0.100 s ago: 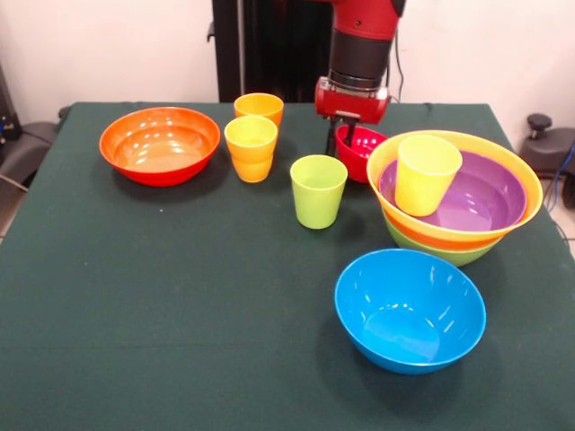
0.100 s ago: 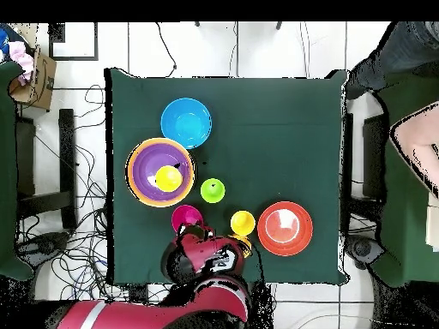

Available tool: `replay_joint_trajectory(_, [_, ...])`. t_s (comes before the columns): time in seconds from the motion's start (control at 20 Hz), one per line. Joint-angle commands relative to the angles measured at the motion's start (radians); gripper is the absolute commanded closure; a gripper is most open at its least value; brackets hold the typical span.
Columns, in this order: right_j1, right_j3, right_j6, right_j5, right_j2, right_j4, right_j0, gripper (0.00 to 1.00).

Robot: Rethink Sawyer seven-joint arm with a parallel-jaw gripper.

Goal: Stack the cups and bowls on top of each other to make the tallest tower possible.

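Blue bowl [image 1: 410, 311] sits alone, well forward of the tool [image 1: 346, 142]. Arm drops near-vertical at the counter's [image 1: 180, 305] far edge, tool reaching into the small magenta-red bowl [image 1: 359, 153]; whether it is spread or pinching the rim, cannot tell. Just beside: tower [image 1: 458, 202] of nested bowls, yellow cup [image 1: 426, 174] inside. Green cup [image 1: 318, 190] near; stacked yellow-orange cups [image 1: 252, 148] and red-orange bowl [image 1: 160, 145] farther off.

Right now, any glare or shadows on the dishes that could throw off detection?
Front view: bright highlights on the blue bowl and the red-orange bowl; soft shadows fall beside the green cup and under the bowls; the gripper sits low at the small red bowl, partly hiding it. Overhead view: a pale washed-out patch inside the red-orange bowl.
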Motion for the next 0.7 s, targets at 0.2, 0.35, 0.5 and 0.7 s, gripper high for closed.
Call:
replay_joint_trajectory(0.2, [-0.015, -0.013, 0.124, 0.012, 0.082, 0.033, -0.013, 1.0])
replay_joint_trajectory(0.35, [-0.091, 0.024, 0.102, 0.07, 0.096, 0.009, -0.046, 1.0])
replay_joint_trajectory(0.5, [-0.154, 0.048, 0.076, 0.124, 0.11, -0.004, -0.076, 1.0])
replay_joint_trajectory(0.7, [-0.223, 0.077, 0.046, 0.186, 0.139, -0.015, -0.118, 1.0])
